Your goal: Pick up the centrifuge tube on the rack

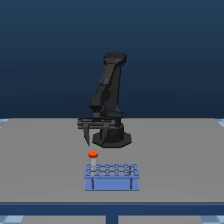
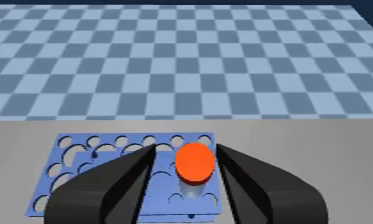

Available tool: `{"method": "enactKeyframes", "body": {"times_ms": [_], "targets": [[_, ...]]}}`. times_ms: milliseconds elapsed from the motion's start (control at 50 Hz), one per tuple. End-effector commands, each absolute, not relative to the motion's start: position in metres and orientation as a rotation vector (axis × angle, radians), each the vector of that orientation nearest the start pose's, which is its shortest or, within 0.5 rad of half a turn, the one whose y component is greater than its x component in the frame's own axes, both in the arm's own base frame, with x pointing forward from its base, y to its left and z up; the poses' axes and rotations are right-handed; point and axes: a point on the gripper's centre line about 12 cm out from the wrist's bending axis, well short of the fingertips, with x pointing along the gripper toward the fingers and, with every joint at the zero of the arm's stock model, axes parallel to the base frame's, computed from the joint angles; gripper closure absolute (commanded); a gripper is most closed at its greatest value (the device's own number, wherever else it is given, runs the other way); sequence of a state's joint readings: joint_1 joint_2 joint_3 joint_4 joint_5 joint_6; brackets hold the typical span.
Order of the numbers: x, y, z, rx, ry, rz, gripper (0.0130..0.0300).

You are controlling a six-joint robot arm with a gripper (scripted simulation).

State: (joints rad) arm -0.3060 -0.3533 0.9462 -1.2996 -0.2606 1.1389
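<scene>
From my remote station I see a flat grey tabletop (image 1: 45,160) filling the lower half of the exterior frame, a plain dark blue backdrop (image 1: 50,50) above, and a blue-and-white checkered floor (image 2: 186,60) beyond it in the wrist view.

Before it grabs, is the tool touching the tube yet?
Apart. The exterior view shows the tool hanging above the tube's cap, with grey table between them.

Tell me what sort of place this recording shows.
Most likely a simulated lab bench, not a real room. A black arm stands on a flat grey table against a plain blue backdrop; a blue rack holds one orange-capped tube; the wrist view shows a checkered floor beyond.
</scene>
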Motion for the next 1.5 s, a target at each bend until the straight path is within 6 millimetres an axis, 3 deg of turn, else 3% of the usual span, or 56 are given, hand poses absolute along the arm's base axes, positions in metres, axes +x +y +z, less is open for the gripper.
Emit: {"method": "enactKeyframes", "body": {"times_ms": [20, 460, 1500], "targets": [[0.301, -0.066, 0.205, 0.003, 0.507, -0.009, 0.013], [0.314, -0.073, 0.203, 0.0, 0.526, 0.001, 0.013], [0.313, -0.072, 0.18, 0.0, 0.524, 0.0, 0.013]]}}
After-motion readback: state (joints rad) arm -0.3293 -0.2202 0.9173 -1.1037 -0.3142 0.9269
